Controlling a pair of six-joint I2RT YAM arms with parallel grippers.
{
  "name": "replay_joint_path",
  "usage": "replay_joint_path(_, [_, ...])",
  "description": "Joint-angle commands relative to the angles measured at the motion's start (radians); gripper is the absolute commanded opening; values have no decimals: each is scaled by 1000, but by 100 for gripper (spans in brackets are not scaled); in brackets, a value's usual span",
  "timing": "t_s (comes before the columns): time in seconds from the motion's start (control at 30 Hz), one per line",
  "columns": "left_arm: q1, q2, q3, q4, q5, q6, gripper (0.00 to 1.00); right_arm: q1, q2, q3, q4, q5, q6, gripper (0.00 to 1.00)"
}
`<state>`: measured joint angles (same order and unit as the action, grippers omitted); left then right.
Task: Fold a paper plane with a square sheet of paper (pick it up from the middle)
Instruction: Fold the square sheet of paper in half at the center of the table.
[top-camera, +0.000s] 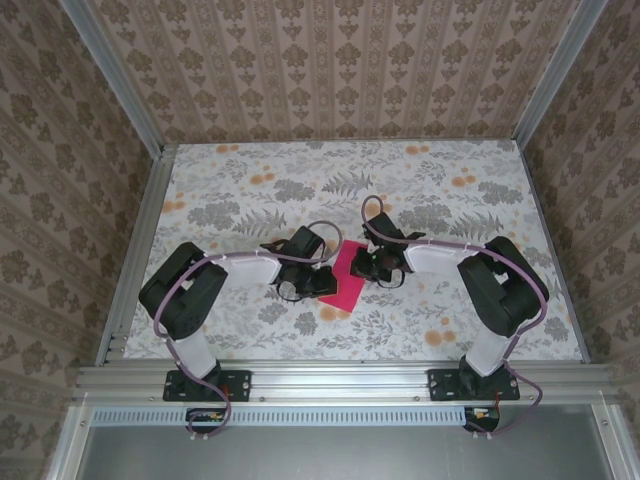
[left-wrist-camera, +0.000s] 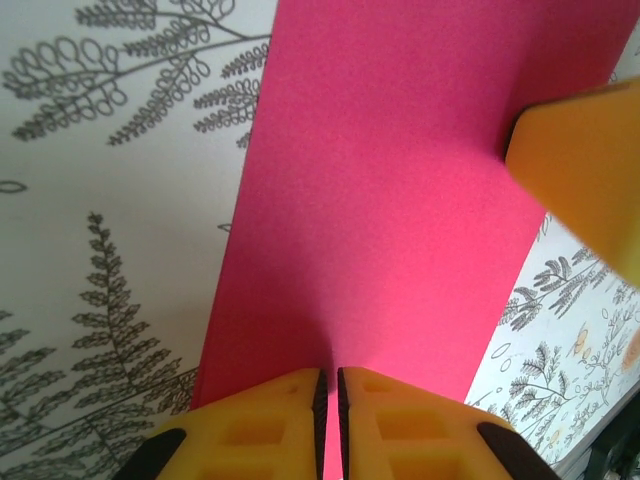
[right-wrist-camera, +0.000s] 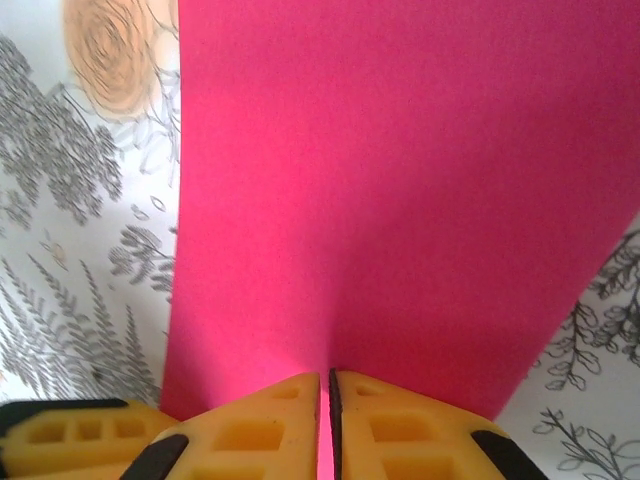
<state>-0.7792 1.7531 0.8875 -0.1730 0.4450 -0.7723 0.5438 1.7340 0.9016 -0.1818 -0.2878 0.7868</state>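
The square sheet of paper (top-camera: 347, 279) is magenta-pink and lies mid-table between my two grippers, looking like a narrow slanted strip from above. My left gripper (top-camera: 320, 281) is at its left edge and my right gripper (top-camera: 369, 263) at its right edge. In the left wrist view the paper (left-wrist-camera: 380, 200) runs away from my left gripper (left-wrist-camera: 330, 376), whose yellow fingers are slightly open over it with pink in the slit. In the right wrist view my right gripper (right-wrist-camera: 326, 378) is likewise slightly open over the paper (right-wrist-camera: 400, 200). The paper plane is not in view.
The table (top-camera: 480, 310) has a grey leaf and orange flower print, with patterned walls on three sides and an aluminium rail (top-camera: 340, 378) along the near edge. The other gripper's yellow finger (left-wrist-camera: 590, 165) pokes in beside the paper.
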Motion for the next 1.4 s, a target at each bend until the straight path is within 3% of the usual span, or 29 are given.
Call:
replay_joint_path(0.0, [-4,36,36,-81,-38,21,15,0,-15,-12,0,-32,-44,13])
replay_joint_path(0.4, [-5,78,37,-184,-70,64,13,-37,73,-48,98,-61,-80,12])
replay_joint_path(0.97, [-4,116,26,-261,-87,91,12,-174,76,-106,195,-96,-95,13])
replay_joint_path(1.37, [-8,126,53,-276,-87,108,11,-170,40,-35,178,-127,-116,13])
